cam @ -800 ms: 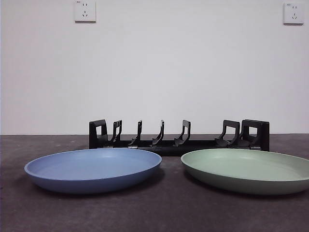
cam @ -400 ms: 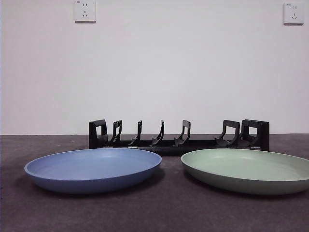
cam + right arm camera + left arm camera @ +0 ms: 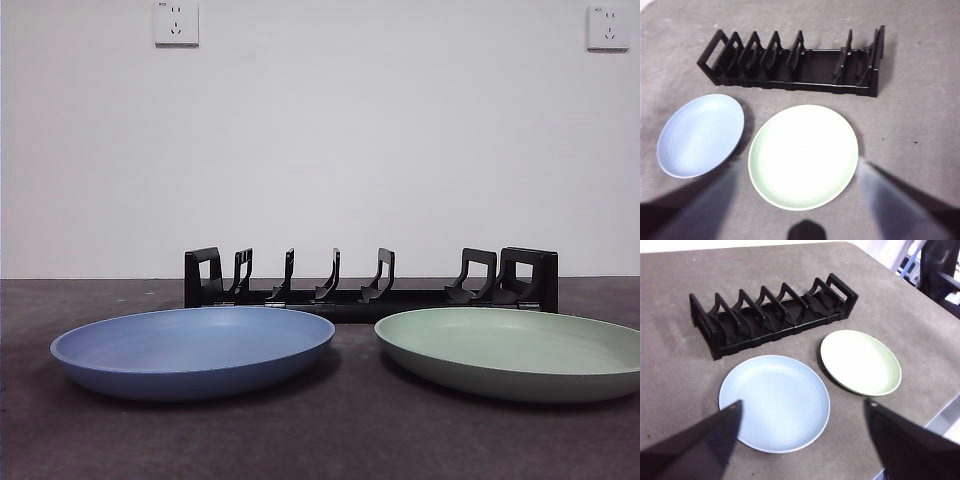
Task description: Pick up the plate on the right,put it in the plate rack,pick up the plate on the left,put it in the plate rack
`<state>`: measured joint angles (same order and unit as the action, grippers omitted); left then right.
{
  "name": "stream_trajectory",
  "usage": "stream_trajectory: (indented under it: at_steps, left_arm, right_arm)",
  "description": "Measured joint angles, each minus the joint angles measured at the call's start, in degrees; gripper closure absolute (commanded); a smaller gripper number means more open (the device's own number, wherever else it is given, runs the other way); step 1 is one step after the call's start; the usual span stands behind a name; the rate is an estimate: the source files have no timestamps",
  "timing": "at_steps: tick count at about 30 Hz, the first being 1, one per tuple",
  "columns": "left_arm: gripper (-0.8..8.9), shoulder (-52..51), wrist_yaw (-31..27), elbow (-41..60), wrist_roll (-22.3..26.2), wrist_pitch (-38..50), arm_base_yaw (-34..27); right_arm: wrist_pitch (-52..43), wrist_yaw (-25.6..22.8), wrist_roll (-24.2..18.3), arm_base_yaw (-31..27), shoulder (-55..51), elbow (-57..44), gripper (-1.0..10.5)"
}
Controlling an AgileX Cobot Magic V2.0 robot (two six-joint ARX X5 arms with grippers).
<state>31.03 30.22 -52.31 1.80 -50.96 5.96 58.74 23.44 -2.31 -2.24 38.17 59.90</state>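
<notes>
While both fingers gape | green plate (image 3: 510,352) beside blue plate (image 3: 192,350) | rack (image 3: 370,282) behind

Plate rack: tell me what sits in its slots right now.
Nothing: the plate rack holds no plate between its prongs. The blue plate and green plate lie flat on the table in front of it. Both wrist views show every slot uncovered.

White wall (image 3: 350,150), two sockets (image 3: 176,22), grey table (image 3: 340,440)
</notes>
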Motion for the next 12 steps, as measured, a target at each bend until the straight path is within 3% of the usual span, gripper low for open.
stream_trajectory:
  at_steps: [5, 12]
  left_arm:
    - [1.66, 1.81, 0.04, -1.92, 4.87, 0.17, 3.43]
    - [1.66, 6.49, 0.02, -4.04, 8.31, 0.48, 7.56]
  right_arm:
    - [0.11, 0.09, 0.50, 0.00, 5.46, 0.04, 3.5]
    - [-2.86, 0.09, 0.55, 0.00, 26.73, 0.09, 3.5]
